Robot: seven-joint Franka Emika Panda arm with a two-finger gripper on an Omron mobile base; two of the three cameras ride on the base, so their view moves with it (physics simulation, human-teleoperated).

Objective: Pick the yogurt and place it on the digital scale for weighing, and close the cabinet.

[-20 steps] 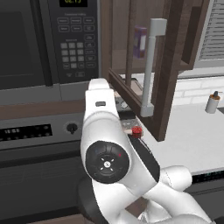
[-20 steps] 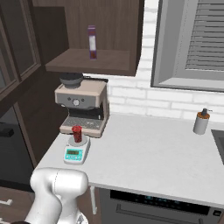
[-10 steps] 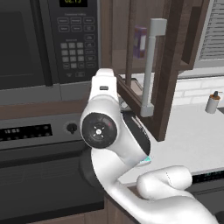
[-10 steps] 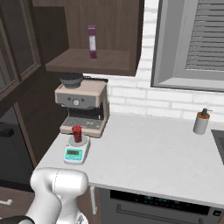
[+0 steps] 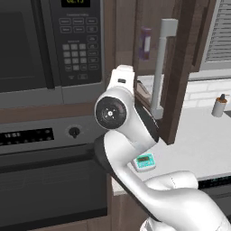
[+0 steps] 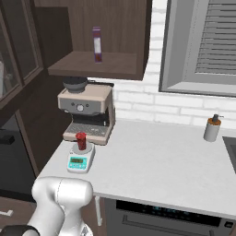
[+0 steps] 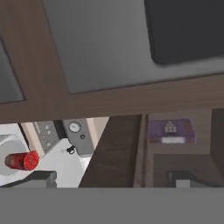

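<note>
Fingers [image 7: 111, 179] wide apart, empty; yogurt [image 6: 81, 140] on digital scale [image 6: 80, 159].

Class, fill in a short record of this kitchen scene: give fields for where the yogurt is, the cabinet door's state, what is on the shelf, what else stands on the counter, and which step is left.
yogurt: upright on the scale, yogurt
cabinet door: open
shelf: purple box
counter: coffee machine behind scale; bottle far right
step left: close the cabinet
</note>
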